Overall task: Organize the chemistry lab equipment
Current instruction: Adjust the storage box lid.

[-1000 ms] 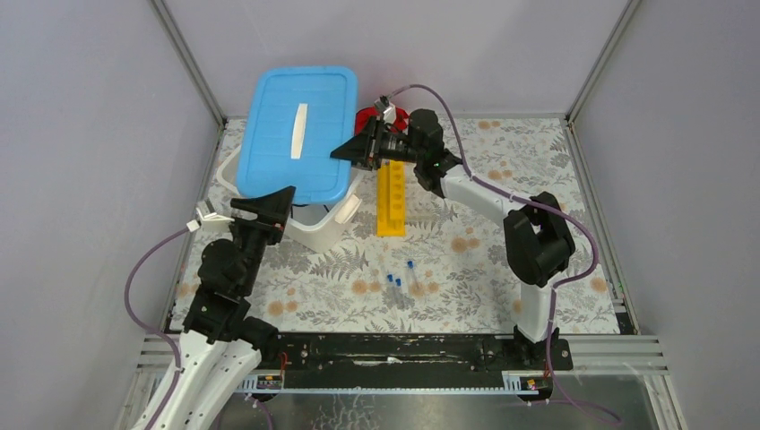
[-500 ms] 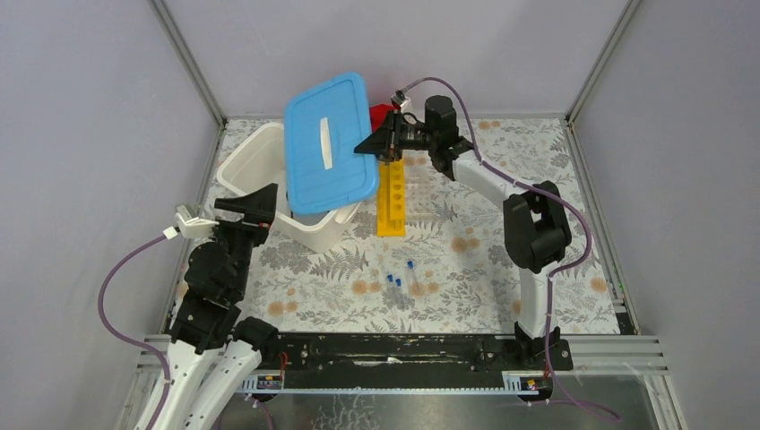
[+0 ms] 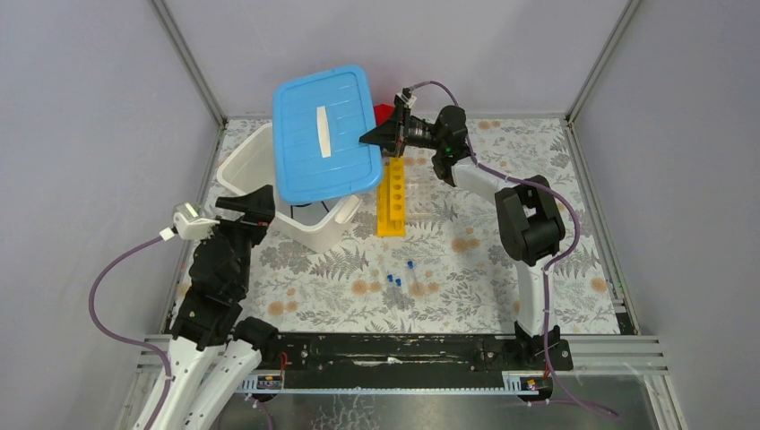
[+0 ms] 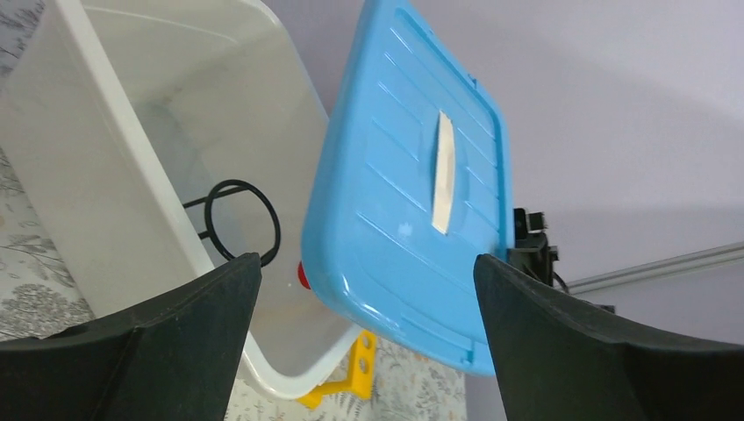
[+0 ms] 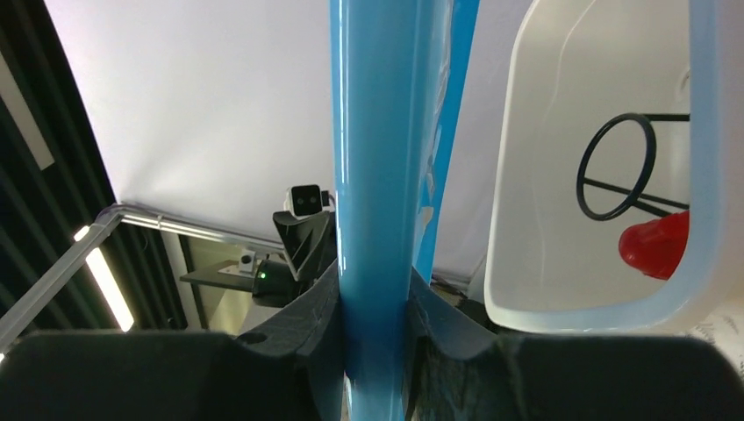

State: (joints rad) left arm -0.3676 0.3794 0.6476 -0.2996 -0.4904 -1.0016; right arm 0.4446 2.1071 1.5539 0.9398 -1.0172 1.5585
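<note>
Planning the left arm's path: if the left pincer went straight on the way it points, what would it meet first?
The left pincer would likely hit the tilted blue lid above the white tub first; depth is unclear.

Blue lid (image 3: pixel 324 134), clamped at edge by right gripper (image 3: pixel 369 140), lifted off white tub (image 3: pixel 246 161), shifted right, now tilted above it. Tub interior exposed: black wire ring stand (image 4: pixel 237 219) visible. Left gripper (image 3: pixel 254 204) retracted near-left.
</note>
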